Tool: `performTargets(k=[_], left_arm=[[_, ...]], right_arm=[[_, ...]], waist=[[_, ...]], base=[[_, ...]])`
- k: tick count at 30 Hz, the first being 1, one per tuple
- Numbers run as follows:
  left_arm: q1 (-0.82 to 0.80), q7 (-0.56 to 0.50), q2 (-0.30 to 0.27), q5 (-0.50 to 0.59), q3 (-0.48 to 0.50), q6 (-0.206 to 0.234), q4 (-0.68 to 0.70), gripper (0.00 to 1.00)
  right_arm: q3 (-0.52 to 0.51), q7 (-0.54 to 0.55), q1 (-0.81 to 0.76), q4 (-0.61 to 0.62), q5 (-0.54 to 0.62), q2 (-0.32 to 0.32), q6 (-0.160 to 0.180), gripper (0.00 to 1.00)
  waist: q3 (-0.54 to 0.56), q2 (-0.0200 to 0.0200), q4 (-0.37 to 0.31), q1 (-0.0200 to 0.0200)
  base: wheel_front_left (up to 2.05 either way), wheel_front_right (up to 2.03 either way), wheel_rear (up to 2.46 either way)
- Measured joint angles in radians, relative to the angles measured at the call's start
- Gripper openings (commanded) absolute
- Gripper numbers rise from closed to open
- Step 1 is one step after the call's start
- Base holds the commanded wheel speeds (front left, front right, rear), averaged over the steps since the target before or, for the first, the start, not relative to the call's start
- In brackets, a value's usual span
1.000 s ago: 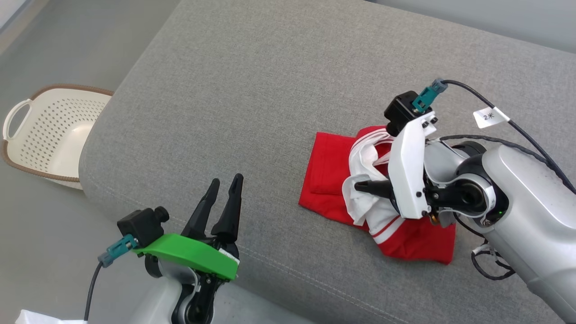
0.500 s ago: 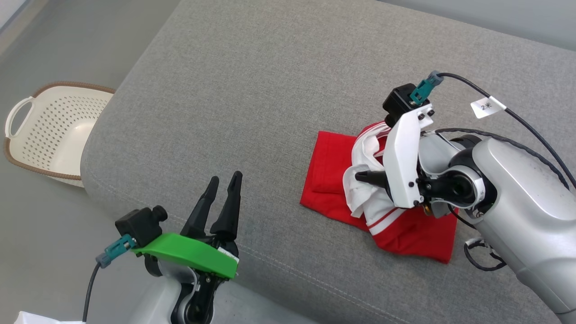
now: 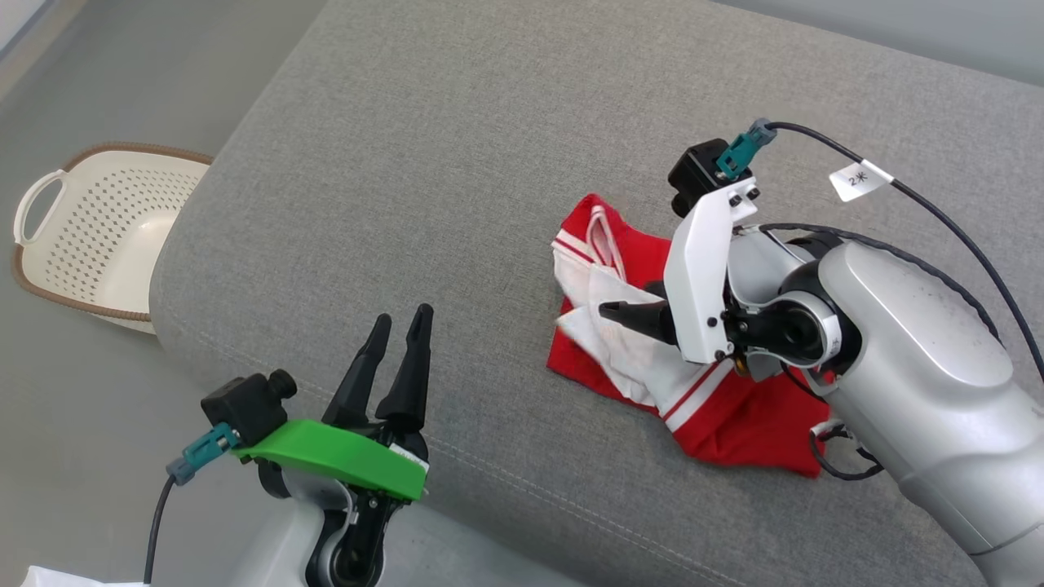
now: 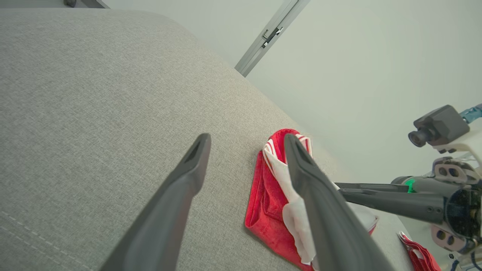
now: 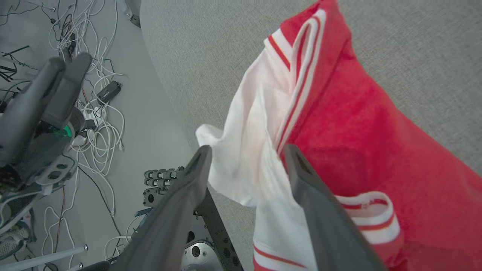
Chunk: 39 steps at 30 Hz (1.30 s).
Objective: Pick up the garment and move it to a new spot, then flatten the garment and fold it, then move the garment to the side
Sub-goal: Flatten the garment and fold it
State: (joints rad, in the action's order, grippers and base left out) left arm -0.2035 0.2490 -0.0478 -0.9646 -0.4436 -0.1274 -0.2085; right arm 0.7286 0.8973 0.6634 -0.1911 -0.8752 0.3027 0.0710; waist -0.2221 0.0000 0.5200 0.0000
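Note:
The garment [image 3: 738,420], red with white panels and red-and-white striped trim, lies bunched on the grey sofa cushion [image 3: 449,163]. My right gripper [image 3: 610,311] hovers just above it with fingers pointing left. In the right wrist view the right gripper [image 5: 247,148] is open, and the garment's [image 5: 369,124] white fabric lies loose between and beyond the fingers. My left gripper [image 3: 402,318] is open with nothing in it, near the cushion's front edge and well left of the garment. From the left wrist view the left gripper [image 4: 246,137] points over bare cushion, with the garment [image 4: 263,210] and the right gripper [image 4: 337,187] off to its right.
A cream perforated basket [image 3: 98,236] with a brown rim stands on the floor left of the sofa. Loose cables [image 5: 94,113] cover the floor beyond the cushion's edge. Bare cushion stretches behind and left of the garment.
My right gripper has opened and let go of the white fabric, which has flopped leftward over the red part. The right arm has shifted slightly left. The left arm has stayed put.

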Motion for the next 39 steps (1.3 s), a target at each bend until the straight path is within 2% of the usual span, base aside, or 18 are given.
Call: performTargets(k=[9, 17, 20, 26, 33, 39], left_arm=[[0.008, 0.0, 0.001, 0.0, -0.004, 0.0, -0.008, 1.0], [0.02, 0.0, -0.012, 0.009, 0.039, 0.0, -0.001, 1.0], [0.02, 0.0, -0.025, 0.021, 0.049, 0.0, 0.013, 1.0], [0.02, 0.0, -0.04, 0.062, 0.03, 0.0, 0.033, 1.0], [0.013, -0.002, -0.056, 0.102, -0.031, 0.0, 0.056, 1.0], [-0.06, -0.041, -0.076, 0.19, -0.089, 0.0, 0.076, 1.0]], right_arm=[[-0.049, -0.112, 0.005, -0.034, -0.022, -0.074, -0.016, 1.0], [-0.114, -0.229, 0.004, 0.009, -0.048, -0.09, -0.044, 1.0], [-0.132, -0.284, 0.001, 0.034, -0.023, -0.064, -0.052, 1.0], [-0.179, -0.435, -0.022, 0.093, 0.108, 0.037, -0.05, 1.0], [-0.212, -0.568, -0.099, 0.165, 0.217, 0.106, -0.006, 1.0], [-0.252, -0.647, -0.223, 0.21, 0.205, 0.1, 0.019, 1.0]], waist=[[0.027, 0.0, 0.003, 0.0], [0.05, 0.0, -0.034, 0.0], [0.053, 0.0, -0.065, 0.0], [0.058, 0.0, -0.138, 0.0], [0.054, 0.0, -0.232, 0.0], [0.043, 0.0, -0.316, 0.0]], base=[[0.0, 0.0, 0.0], [0.0, 0.0, 0.0], [0.0, 0.0, 0.0], [0.0, 0.0, 0.0], [0.0, 0.0, 0.0], [0.0, 0.0, 0.0]])
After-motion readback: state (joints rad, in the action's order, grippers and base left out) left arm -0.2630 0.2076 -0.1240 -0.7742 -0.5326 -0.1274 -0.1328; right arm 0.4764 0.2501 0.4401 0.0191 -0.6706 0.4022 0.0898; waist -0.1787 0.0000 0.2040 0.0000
